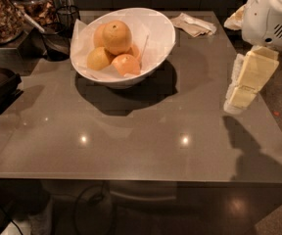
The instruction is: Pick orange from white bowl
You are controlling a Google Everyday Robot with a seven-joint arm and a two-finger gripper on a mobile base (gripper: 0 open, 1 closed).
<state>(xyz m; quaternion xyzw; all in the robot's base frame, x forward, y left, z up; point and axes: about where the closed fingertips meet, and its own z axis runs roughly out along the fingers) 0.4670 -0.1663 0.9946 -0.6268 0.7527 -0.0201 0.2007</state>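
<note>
Left edge of counter (131, 146): dark clutter, well apart from the work.

Left of centre, toward the back: bowl (161, 38). Orange (116, 35) lies in it on top of the pile, dimple up. It rests on a yellow fruit (100, 58) and a reddish fruit (126, 64), with a paper liner under them.

Risks, as judged:
- Orange is perched on round neighbours. An off-centre touch could roll it down among them or against the bowl wall.
- Smaller fruits sit close below. A descent too deep or too far forward could close on one of them, or pinch the liner and drag it up.
- An approach from the right must clear the high near rim. A knock there could slide or tip the bowl.

Right edge: gripper (241, 89) hangs over the counter's side, well apart from the bowl and pointing down. Nothing is seen in it, and it touches nothing. The jaws are spread.
</note>
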